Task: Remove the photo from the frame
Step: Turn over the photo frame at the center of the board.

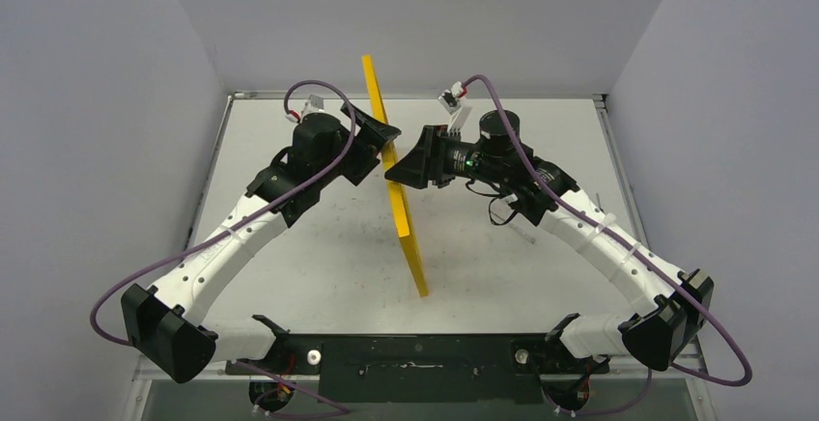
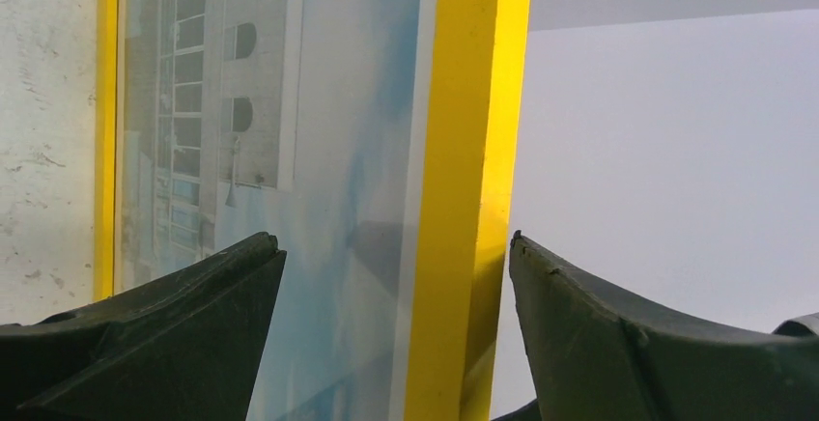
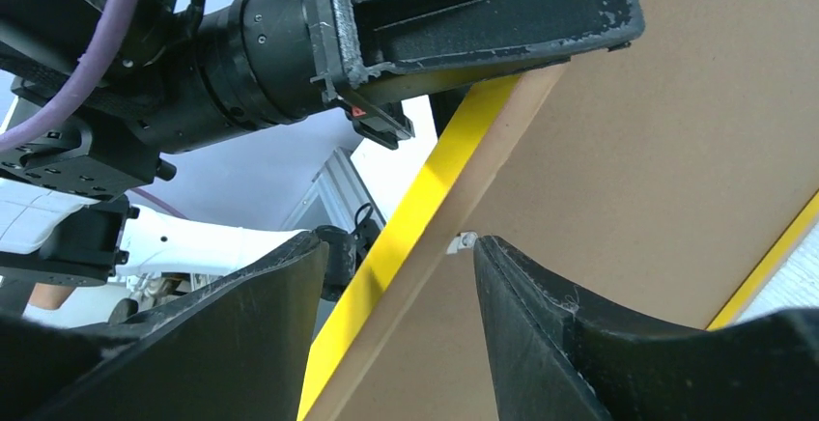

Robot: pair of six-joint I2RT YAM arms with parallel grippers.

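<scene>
Frame (image 1: 401, 199) upright on edge, photo (image 2: 319, 151) inside, left gripper (image 2: 394, 238) straddling it, right gripper (image 3: 398, 239) spread at backing tab (image 3: 466, 240).

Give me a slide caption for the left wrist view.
Left gripper straddling the frame at its yellow edge, building photo inside.

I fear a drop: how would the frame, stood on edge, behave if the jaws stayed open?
Likely tips: the frame is upright on its thin edge. Probably stiff; its fibreboard back looks flat. The glossy front may slip.
</scene>
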